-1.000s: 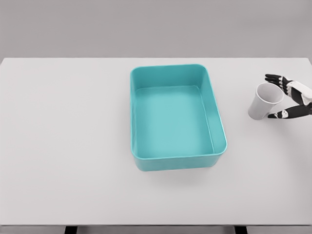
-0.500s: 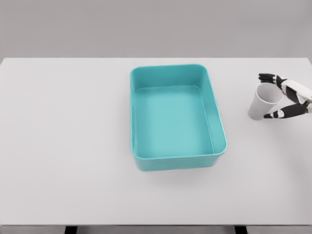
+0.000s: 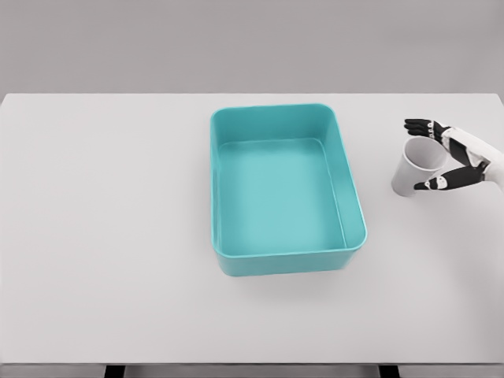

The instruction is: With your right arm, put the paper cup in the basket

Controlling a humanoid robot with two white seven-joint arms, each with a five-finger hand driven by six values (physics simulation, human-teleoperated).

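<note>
Right of teal basket (image 3: 283,193), right hand (image 3: 449,153) gripping tilted paper cup (image 3: 413,167), white table (image 3: 110,236)

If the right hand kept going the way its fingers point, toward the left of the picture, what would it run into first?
The right hand is already around the paper cup, so the cup travels with it. Beyond that, the first obstacle is probably the right wall of the teal basket, unless the hand is high enough to clear it.

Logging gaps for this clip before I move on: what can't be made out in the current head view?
- Right hand: its arm is cut off by the right edge.
- Paper cup: whether the fingers actually press its wall is too small to tell; its right side is covered by the hand.
- Basket: outer far and right walls are hidden by its own rim.
- Left arm: outside the frame.
</note>
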